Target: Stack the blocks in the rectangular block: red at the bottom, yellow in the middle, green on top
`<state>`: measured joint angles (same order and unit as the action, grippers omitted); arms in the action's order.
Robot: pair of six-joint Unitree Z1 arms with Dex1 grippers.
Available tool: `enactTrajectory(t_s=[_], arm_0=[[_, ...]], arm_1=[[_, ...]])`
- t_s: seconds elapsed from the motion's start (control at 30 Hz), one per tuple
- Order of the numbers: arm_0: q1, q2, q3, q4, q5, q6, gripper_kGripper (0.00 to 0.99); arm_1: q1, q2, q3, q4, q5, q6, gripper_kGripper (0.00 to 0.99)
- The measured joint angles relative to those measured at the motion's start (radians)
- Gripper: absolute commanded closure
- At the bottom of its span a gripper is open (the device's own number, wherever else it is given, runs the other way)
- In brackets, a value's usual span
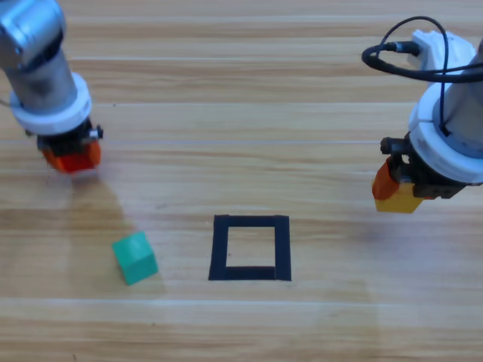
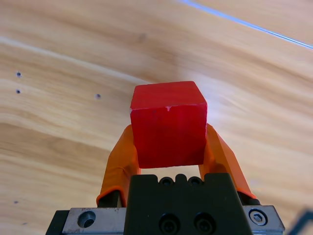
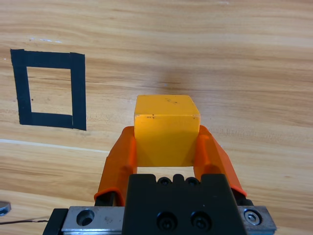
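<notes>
A: Where does the left gripper (image 1: 72,157) sit?

B: At about ten o'clock from the black tape square (image 1: 250,248) in the high view, well apart from it, near the table's (image 1: 241,90) left edge. Its orange jaws are clamped on the red cube (image 2: 168,125). The left wrist view shows the cube pinched on both sides, sticking out beyond the fingertips, with bare wood behind it.

A: And the right gripper (image 1: 396,190)?

B: At about two o'clock from the square, also well apart from it. Its jaws are closed on the yellow cube (image 3: 166,129), which fills the gap between them in the right wrist view. In the high view the cube's lower part shows under the wrist.

A: The green one?

B: The teal-green cube (image 1: 135,257) rests on the wood at nine o'clock from the square, near it but not touching the tape, and turned a little askew to the tape strips. No gripper touches it.

A: What lies inside the square?

B: Only wood shows within the outline, in both the high view and the right wrist view, where the square appears at upper left.
</notes>
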<state>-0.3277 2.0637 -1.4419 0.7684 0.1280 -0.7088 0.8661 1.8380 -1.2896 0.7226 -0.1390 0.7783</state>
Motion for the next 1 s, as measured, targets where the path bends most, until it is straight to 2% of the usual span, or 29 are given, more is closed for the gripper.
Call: enactTrajectory(t_s=[0.2, 0.3, 0.5, 0.67, 1.0], arm_0=[[-0.169, -0.128, -0.062, 0.025, -0.035, 0.142, 0.972], [-0.303, -0.125, -0.092, 0.025, -0.049, 0.199, 0.972], [-0.501, -0.037, -0.106, 0.025, -0.05, 0.22, 0.972], [-0.562, 0.025, -0.106, 0.027, -0.049, 0.103, 0.97], [-0.583, 0.085, -0.118, 0.048, -0.018, -0.179, 0.967]], arm_1=[[0.0, 0.0, 0.008, 0.0, 0.011, -0.002, 0.924], [0.0, 0.0, 0.016, 0.0, 0.013, -0.002, 0.924], [0.0, -0.001, 0.025, 0.0, 0.013, -0.002, 0.924], [0.0, -0.002, 0.037, 0.0, 0.013, -0.002, 0.924], [0.0, -0.002, 0.037, 0.0, 0.013, -0.002, 0.924]])
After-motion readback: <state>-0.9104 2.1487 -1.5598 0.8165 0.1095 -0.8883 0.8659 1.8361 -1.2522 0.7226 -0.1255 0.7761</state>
